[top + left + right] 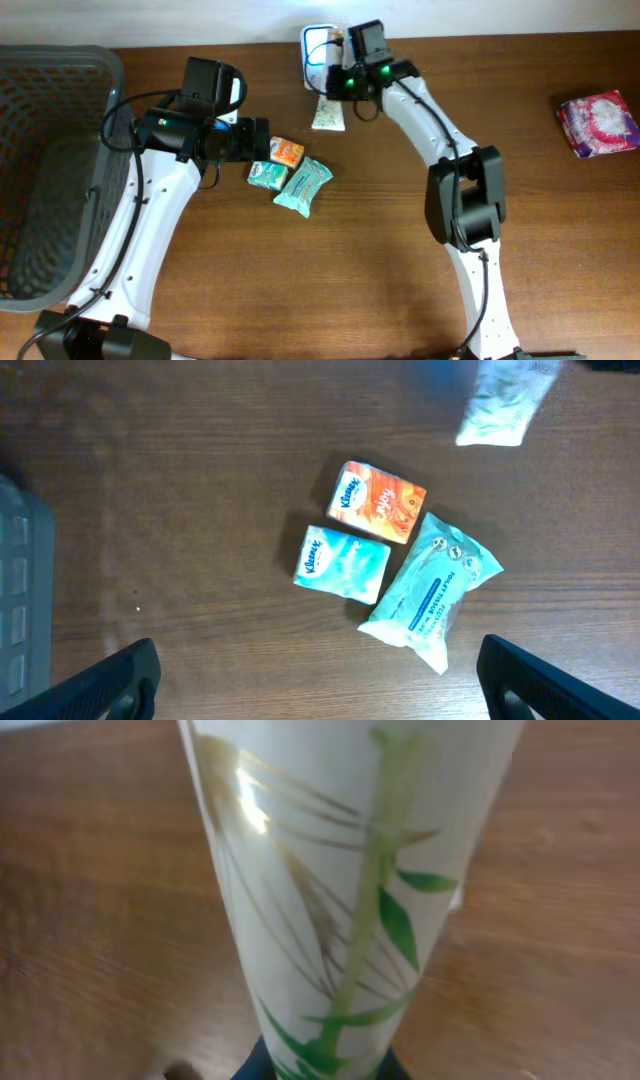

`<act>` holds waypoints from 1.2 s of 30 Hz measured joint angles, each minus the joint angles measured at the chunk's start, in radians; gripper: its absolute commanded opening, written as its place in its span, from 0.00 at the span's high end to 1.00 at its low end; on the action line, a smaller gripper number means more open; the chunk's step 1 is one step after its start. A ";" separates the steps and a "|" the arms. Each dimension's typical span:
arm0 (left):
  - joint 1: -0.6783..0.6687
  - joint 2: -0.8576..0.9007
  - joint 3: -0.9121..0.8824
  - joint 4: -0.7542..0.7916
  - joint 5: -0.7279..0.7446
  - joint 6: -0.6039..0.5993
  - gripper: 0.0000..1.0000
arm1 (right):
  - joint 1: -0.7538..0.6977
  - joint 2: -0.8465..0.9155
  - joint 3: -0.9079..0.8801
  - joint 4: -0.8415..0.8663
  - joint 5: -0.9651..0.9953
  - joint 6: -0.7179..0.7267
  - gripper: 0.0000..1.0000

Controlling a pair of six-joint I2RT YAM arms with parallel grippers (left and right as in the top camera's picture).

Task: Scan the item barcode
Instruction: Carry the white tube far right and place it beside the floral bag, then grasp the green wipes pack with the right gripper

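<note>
A white packet printed with green leaves (350, 890) fills the right wrist view, and my right gripper (320, 1070) is shut on its lower end. From overhead this packet (328, 113) hangs below the right gripper (338, 85), just in front of a white scanner (318, 45) at the table's back edge. No barcode shows on it. My left gripper (320, 690) is open above bare wood, its fingertips (120, 680) wide apart. Just beyond it lie an orange tissue pack (380, 502), a teal tissue pack (342, 565) and a teal wipes pack (432, 590).
A grey mesh basket (50, 170) stands at the table's left edge. A pink and red pack (597, 123) lies at the far right. The orange tissue pack (287, 152), teal tissue pack (266, 175) and wipes pack (303, 185) cluster mid-table beside the left gripper (260, 140).
</note>
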State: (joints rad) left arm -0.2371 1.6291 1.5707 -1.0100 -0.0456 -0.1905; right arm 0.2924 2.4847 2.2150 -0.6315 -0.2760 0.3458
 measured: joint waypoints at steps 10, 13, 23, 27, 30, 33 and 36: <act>0.000 0.000 0.000 0.000 0.000 0.000 0.01 | -0.698 -0.084 0.117 -0.664 0.022 -0.420 0.93; 0.000 0.000 0.000 -0.001 0.000 0.000 0.01 | -0.788 -0.086 -0.020 -0.574 0.108 -0.543 0.38; 0.000 0.000 0.000 -0.001 0.000 0.000 0.01 | -0.603 -0.106 0.127 -0.873 -0.164 -0.442 0.31; 0.000 0.000 0.000 0.000 0.000 0.000 0.01 | -0.253 -0.108 0.089 -0.916 -0.216 -0.441 0.13; 0.000 0.000 0.000 -0.002 0.000 0.000 0.01 | -0.004 -0.109 -0.056 -0.754 -0.220 -0.366 0.12; 0.000 0.000 0.000 0.000 0.000 0.000 0.01 | 0.106 -0.112 -0.183 -0.584 -0.223 -0.089 0.13; 0.000 0.000 0.000 0.000 0.000 0.000 0.01 | 0.163 -0.112 -0.240 -0.508 -0.222 0.097 0.29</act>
State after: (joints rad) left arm -0.2371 1.6291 1.5707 -1.0103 -0.0456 -0.1905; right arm 0.4549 2.3730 1.9751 -1.1397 -0.4984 0.4431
